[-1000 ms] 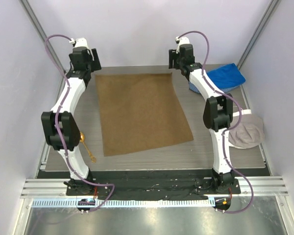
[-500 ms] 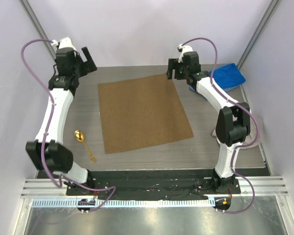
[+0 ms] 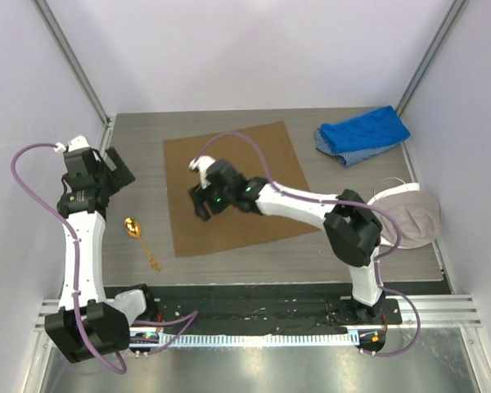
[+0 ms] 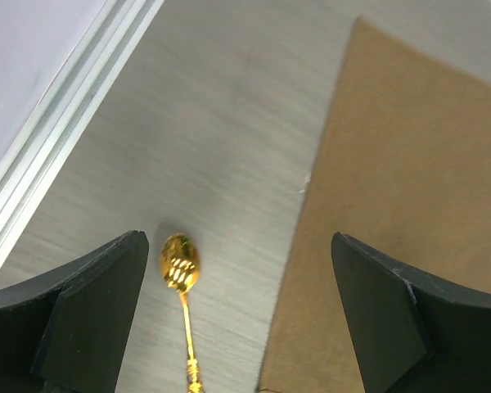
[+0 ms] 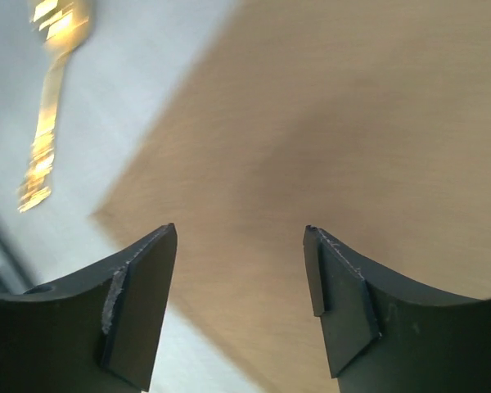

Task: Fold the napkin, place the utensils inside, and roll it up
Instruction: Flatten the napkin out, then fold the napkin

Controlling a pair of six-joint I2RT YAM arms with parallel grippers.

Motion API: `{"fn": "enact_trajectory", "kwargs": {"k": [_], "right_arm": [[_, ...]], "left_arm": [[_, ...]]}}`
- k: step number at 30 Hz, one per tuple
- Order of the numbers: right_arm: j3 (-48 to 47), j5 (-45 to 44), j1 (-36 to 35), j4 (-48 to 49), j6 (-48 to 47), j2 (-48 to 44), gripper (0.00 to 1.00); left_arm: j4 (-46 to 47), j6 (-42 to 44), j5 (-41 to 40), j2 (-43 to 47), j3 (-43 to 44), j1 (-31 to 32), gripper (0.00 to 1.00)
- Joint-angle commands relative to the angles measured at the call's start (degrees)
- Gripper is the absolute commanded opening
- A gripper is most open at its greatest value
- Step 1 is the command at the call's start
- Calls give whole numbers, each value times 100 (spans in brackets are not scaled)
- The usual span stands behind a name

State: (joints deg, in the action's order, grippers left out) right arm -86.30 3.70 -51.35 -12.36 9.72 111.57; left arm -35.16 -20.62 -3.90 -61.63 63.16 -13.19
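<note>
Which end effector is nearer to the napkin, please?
Right. The right end effector hangs over the napkin; the left end effector is off its left edge, near the spoon.

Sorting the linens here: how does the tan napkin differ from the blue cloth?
The napkin is tan-brown and spread flat in the middle; the blue cloth is bunched up near the far right corner. The right pincer hangs over the napkin; none is near the blue cloth. Both lie on the table.
</note>
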Motion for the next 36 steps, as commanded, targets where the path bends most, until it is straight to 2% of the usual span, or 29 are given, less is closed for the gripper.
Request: {"fn": "enact_trajectory", "kwargs": {"k": [1,4,11,36], "right_arm": [[-605,34,-777,-108,57,408,69],[-966,-150,-1217,-362,4,734,68],[-1398,-344,-1755,-583,-145,1323,60],[-1846,-845,-2098,-697,-567,2097,51]], "left_arm": [[211,76,-137,213,-304,-87,100],[97,67,-102,160,-242,-78,100],[132,14,48,265,-330,-87,100],[149,-30,188,406,-400,-87,100]]}}
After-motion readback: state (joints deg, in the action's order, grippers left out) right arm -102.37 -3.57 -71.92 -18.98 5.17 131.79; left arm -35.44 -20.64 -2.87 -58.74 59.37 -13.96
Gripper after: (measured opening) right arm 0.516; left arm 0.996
